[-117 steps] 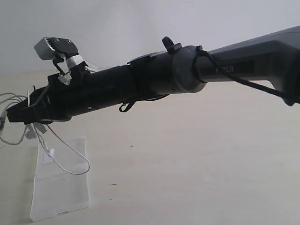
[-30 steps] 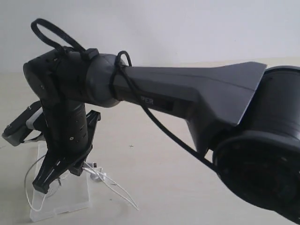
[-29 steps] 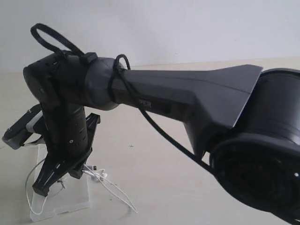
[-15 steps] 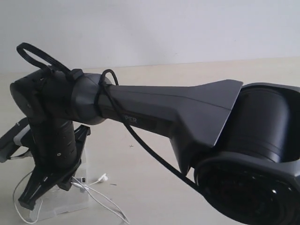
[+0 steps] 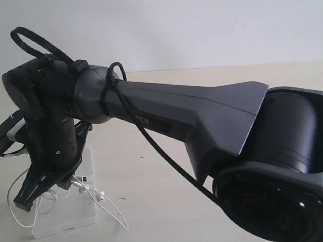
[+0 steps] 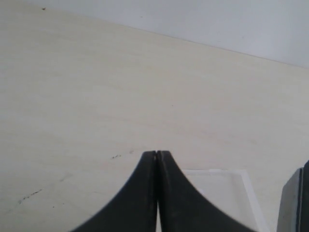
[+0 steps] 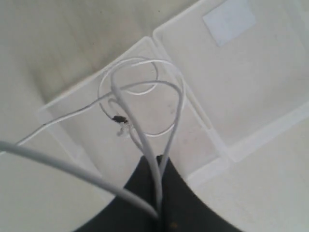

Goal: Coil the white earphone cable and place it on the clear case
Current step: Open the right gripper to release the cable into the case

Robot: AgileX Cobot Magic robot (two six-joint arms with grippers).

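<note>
Right fingers (image 7: 145,193) stay clenched on white earphone cable (image 7: 63,166), swung left in the last second so its loops now drape clear case (image 7: 251,72) near-left on surface (image 5: 161,212); left fingers (image 6: 145,193) shut empty; release looks next.

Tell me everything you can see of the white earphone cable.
The white earphone cable is a thin white wire, loosely looped, not coiled. The right gripper is shut on several strands, with the loops spread over one panel of the clear case; whether they rest on it is unclear. In the exterior view, loose strands trail past the case's edge over the table.
</note>
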